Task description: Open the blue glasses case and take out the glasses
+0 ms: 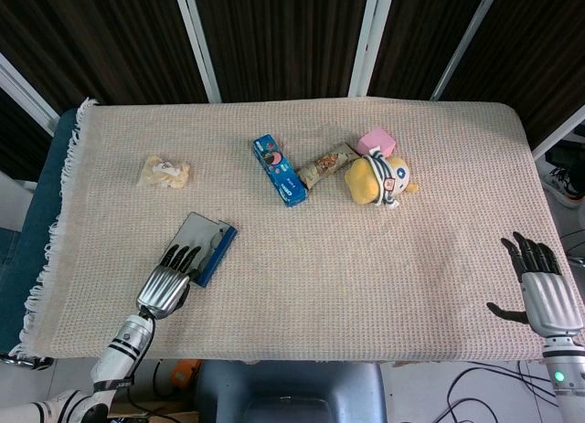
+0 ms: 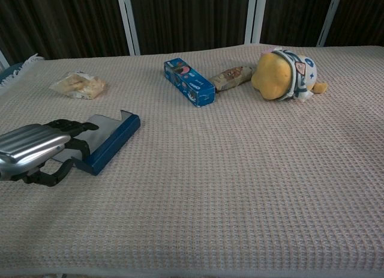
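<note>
The blue glasses case (image 1: 205,247) (image 2: 110,138), with its grey inside showing and lid open, lies slanted on the left front of the woven cloth. My left hand (image 1: 165,287) (image 2: 35,153) is at its near end. The fingers curl over the grey inside and the thumb hooks in front, so the hand grips that end. My right hand (image 1: 540,291) hovers off the table's right front corner with fingers spread and nothing in it. It does not show in the chest view. No glasses are visible.
A blue biscuit box (image 1: 279,170) (image 2: 189,81), a snack bar wrapper (image 1: 324,164) (image 2: 234,77), a yellow plush toy (image 1: 379,179) (image 2: 285,74) and a pink block (image 1: 377,143) lie at the back centre. A snack bag (image 1: 164,173) (image 2: 78,84) lies at the back left.
</note>
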`<state>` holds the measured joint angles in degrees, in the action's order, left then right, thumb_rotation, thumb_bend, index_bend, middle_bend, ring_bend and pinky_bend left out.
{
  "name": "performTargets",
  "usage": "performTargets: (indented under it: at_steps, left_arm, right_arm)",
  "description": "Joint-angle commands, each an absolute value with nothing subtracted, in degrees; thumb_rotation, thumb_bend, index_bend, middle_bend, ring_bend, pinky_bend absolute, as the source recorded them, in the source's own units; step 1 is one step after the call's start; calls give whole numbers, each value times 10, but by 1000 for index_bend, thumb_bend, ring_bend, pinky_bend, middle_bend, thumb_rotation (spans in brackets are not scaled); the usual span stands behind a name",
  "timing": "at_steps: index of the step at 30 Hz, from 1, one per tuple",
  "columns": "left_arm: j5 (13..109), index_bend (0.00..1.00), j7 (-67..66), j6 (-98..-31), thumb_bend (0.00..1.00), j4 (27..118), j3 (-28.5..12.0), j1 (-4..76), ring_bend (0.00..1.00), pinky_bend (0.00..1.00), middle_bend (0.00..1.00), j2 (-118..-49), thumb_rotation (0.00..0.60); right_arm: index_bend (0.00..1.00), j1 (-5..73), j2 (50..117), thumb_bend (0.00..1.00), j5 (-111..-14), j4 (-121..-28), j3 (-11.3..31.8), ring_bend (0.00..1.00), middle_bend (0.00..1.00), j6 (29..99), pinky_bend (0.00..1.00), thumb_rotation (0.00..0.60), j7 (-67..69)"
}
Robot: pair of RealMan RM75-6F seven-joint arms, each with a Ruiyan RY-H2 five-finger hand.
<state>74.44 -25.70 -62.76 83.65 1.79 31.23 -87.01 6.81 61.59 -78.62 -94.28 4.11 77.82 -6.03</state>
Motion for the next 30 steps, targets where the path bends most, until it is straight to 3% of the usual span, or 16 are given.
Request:
performTargets:
  at_steps: [1,16,30]
  left_arm:
    - [769,424,-267,-633,664,858,34,306,0,0,13,-866,600]
    - [804,399,-294,-621,659,894,35,307,0,0,6,-921,600]
    - [787,338,-302,-608,620,824,-23,333,0,0,0,-1018,600]
  right_arm:
    - [0,67,615,61,-789,-943,40,0,0,781,0,600,-58]
    - [0,56,603,61,-811,-946,36,0,0,802,0,600,-29]
    - [0,46,590,61,-827,-943,33,0,0,816,0,600,3]
